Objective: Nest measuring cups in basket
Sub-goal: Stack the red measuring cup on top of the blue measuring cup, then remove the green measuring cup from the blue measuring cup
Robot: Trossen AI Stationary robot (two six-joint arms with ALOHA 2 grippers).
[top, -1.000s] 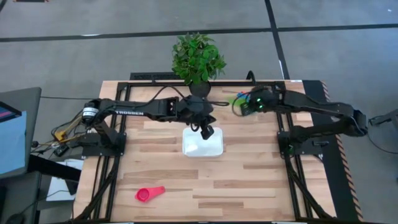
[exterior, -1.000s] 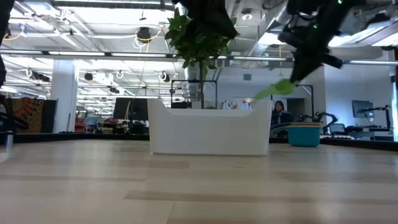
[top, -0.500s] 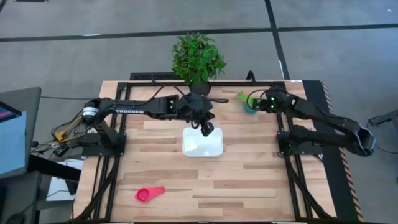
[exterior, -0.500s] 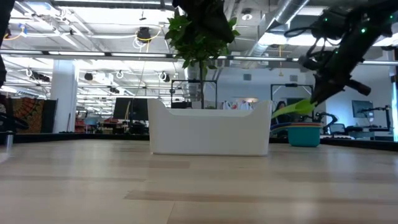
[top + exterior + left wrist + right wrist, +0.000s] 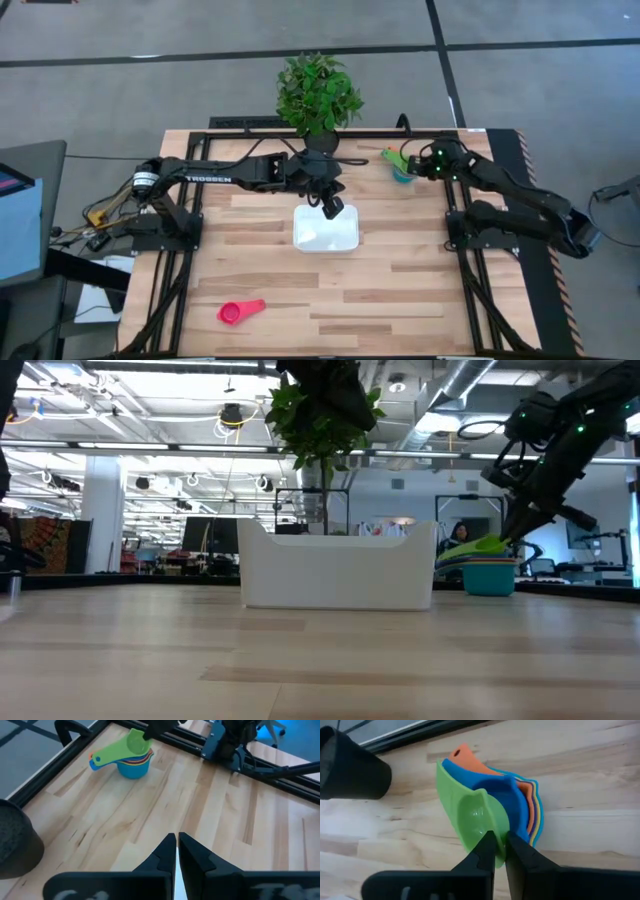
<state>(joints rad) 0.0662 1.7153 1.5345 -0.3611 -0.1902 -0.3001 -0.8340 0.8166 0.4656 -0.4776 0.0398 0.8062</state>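
Observation:
The white basket [image 5: 327,230] [image 5: 338,566] sits mid-table. My left gripper [image 5: 331,207] [image 5: 176,846] is shut above the basket's far edge and holds nothing. At the table's far right stands a nested stack of cups [image 5: 403,177] [image 5: 490,576] [image 5: 133,765] [image 5: 526,802], with light blue outermost and blue, orange and yellow rims showing. My right gripper [image 5: 408,165] [image 5: 498,849] is shut on the green cup [image 5: 478,546] [image 5: 127,746] [image 5: 470,817] at the top of that stack. A red cup [image 5: 240,312] lies bowl-down-flat near the table's near left corner. My right gripper pinches the green cup by the wall of its bowl [image 5: 496,827], one finger [image 5: 484,847] inside the bowl and the other [image 5: 515,849] outside it. The fingers come from above, slanting down. The cup sits tilted in the blue cup at the top of the stack, its handle [image 5: 451,795] pointing left, toward the plant pot.
A dark plant pot [image 5: 320,140] [image 5: 350,767] [image 5: 15,845] with a leafy plant [image 5: 318,92] stands at the far edge, straight beyond the basket. Black frame rails [image 5: 220,745] run along the table's sides. Bare wood lies near the basket's near side.
My right gripper has carried the green cup from beside the plant pot toward the table's right and then down, setting it into the top of the cup stack. It has stayed shut on the cup. My left arm has kept still.

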